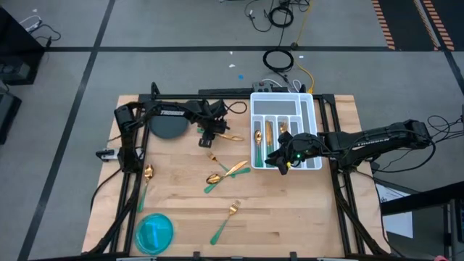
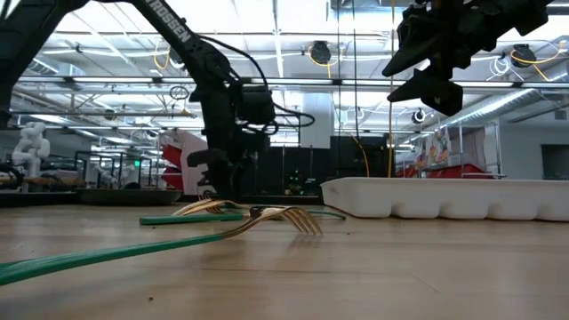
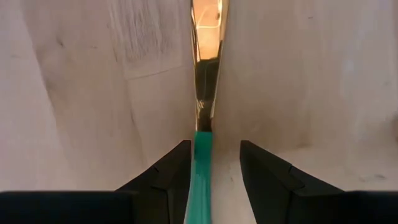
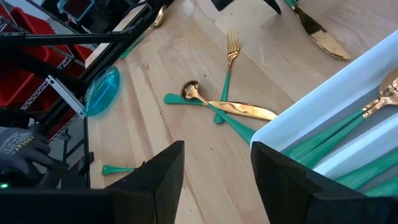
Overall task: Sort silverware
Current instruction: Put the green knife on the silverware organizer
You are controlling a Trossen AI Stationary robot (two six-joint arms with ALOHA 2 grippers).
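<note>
Left gripper (image 3: 211,177) is lowered with fingers parted astride a knife (image 1: 227,136), whose slim green handle meets a shiny gold blade, at twelve o'clock on the table (image 1: 304,217). Right gripper (image 1: 279,161) is held open, empty, over the white tray (image 1: 310,109) at two o'clock.

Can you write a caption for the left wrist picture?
Left pincer open around a knife's green handle on the wooden table.

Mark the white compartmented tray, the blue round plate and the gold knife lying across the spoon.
white compartmented tray (image 1: 315,102), high view, right rim.
blue round plate (image 1: 154,232), high view, centre.
gold knife (image 4: 245,111), right wrist view, blade.
</note>
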